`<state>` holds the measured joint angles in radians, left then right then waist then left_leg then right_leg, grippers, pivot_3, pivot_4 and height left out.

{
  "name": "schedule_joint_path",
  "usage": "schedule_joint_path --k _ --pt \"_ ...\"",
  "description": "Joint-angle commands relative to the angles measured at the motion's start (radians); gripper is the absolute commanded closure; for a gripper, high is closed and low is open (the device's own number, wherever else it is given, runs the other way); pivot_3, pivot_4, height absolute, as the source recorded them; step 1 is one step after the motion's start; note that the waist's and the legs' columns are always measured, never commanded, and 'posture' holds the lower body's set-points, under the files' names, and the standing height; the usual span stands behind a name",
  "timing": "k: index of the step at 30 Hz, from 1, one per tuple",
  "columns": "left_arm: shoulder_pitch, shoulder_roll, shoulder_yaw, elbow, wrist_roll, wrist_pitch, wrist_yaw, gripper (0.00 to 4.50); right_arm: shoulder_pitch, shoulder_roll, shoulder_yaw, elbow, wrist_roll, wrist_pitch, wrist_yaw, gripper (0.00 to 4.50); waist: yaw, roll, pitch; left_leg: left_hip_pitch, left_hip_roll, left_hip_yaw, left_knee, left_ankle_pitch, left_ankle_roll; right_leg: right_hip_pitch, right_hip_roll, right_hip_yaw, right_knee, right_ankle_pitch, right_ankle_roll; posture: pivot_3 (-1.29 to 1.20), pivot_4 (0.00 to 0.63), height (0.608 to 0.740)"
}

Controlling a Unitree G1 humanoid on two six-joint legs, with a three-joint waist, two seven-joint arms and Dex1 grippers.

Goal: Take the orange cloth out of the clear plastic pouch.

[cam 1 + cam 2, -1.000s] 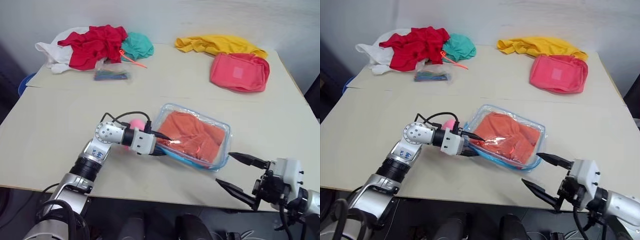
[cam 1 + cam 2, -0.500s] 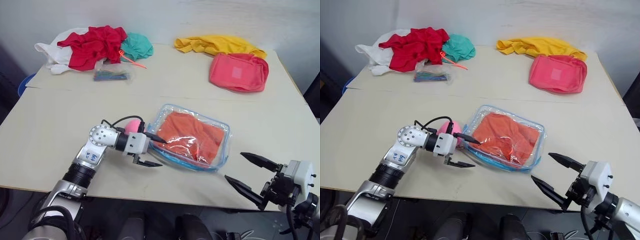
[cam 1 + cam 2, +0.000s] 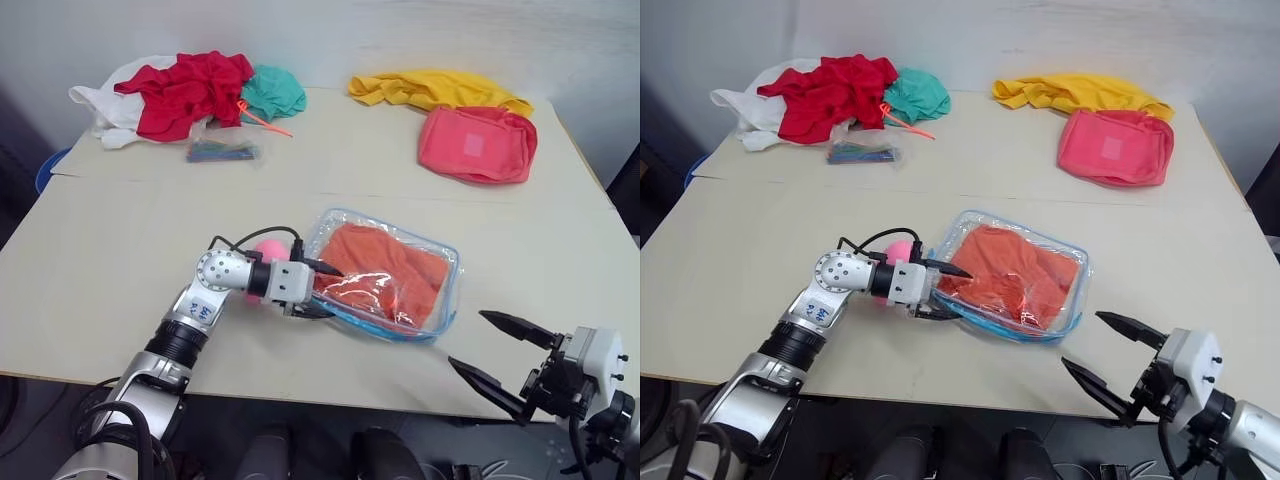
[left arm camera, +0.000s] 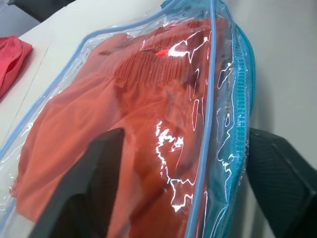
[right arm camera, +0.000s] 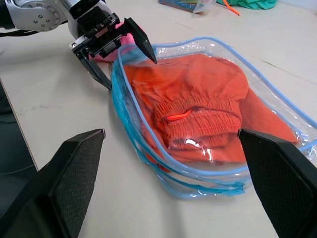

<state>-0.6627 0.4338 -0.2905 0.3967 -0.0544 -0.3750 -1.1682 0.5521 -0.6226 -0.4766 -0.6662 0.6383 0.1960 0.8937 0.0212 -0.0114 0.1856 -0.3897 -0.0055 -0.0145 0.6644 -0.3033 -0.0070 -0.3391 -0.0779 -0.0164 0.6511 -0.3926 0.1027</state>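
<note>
1. Your left gripper (image 3: 940, 292) is at the near-left end of the clear plastic pouch (image 3: 445, 300). One finger lies over the top of the pouch and the other sits low by its blue edge. The fingers are part way apart around that end. I cannot tell if they really pinch it.
2. The orange cloth (image 3: 385, 275) is inside the pouch, right in front of those fingers. None of it is out yet.
3. Your right gripper (image 3: 500, 350) hangs wide open and holds nothing. It is over the table close to its near edge, well apart from the pouch's right end.
4. What could go wrong: if you pull now, the whole pouch may slide along with the cloth, because nothing holds its far end down.
5. The top finger looks to be on the outside of the plastic. If so, you may grab plastic and cloth together, and the cloth stays stuck inside.
6. The pink charm (image 3: 268, 250) is touching your left wrist and could get snagged.
7. Since half a second ago, your left fingers have come closer together and moved back onto the pouch end. The right gripper has hardly moved.
</note>
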Motion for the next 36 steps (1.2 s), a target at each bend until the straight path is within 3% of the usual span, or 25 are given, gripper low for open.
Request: schedule_joint_path --k 1,8,14,22,28,36 --pt "-0.001 0.005 0.022 -0.027 -0.043 0.051 -0.018 2.23 0.009 0.009 0.006 -0.029 0.000 -0.024 0.008 0.00 0.000 0.000 0.000 0.000 0.000 0.000 0.000 0.000 0.000 0.000 0.000 0.000 0.000 0.000 0.000 0.00 0.150 0.740" --pt "0.020 -0.001 0.045 -0.106 -0.123 0.286 -0.029 4.41 -0.015 -0.005 0.064 -0.040 0.000 -0.005 0.021 0.00 -0.001 0.000 0.000 0.000 0.000 0.000 0.000 0.000 0.000 0.000 0.000 0.001 0.000 0.000 0.000 0.00 0.150 0.740" --pt "0.034 -0.022 0.064 -0.164 -0.109 0.435 0.068 4.46 -0.103 -0.043 0.193 -0.092 0.000 0.099 -0.026 0.00 -0.001 0.000 0.000 0.000 0.000 0.000 0.000 0.000 0.000 0.000 0.000 0.001 0.000 0.000 0.000 0.00 0.150 0.740" --pt "0.063 -0.102 0.088 -0.293 -0.124 0.591 0.225 4.46 -0.423 -0.004 0.540 -0.069 -0.148 0.349 -0.252 0.00 -0.001 0.000 0.000 -0.001 0.000 -0.001 0.002 0.000 -0.001 -0.002 0.000 0.002 0.002 0.000 0.000 0.00 0.150 0.740" --pt "0.083 -0.108 0.098 -0.360 -0.119 0.644 0.269 4.46 -0.615 0.096 0.615 0.012 -0.261 0.442 -0.420 0.00 -0.001 0.000 0.000 -0.001 0.000 -0.001 0.002 0.001 -0.001 -0.002 0.000 0.002 0.002 0.000 0.000 0.00 0.150 0.740" --pt "0.086 -0.094 0.082 -0.368 -0.105 0.619 0.265 4.46 -0.712 0.120 0.691 0.065 -0.423 0.486 -0.526 0.00 -0.002 0.000 0.000 -0.001 0.000 0.000 0.001 0.001 -0.001 -0.004 0.000 0.002 0.002 0.000 0.000 0.00 0.150 0.740"
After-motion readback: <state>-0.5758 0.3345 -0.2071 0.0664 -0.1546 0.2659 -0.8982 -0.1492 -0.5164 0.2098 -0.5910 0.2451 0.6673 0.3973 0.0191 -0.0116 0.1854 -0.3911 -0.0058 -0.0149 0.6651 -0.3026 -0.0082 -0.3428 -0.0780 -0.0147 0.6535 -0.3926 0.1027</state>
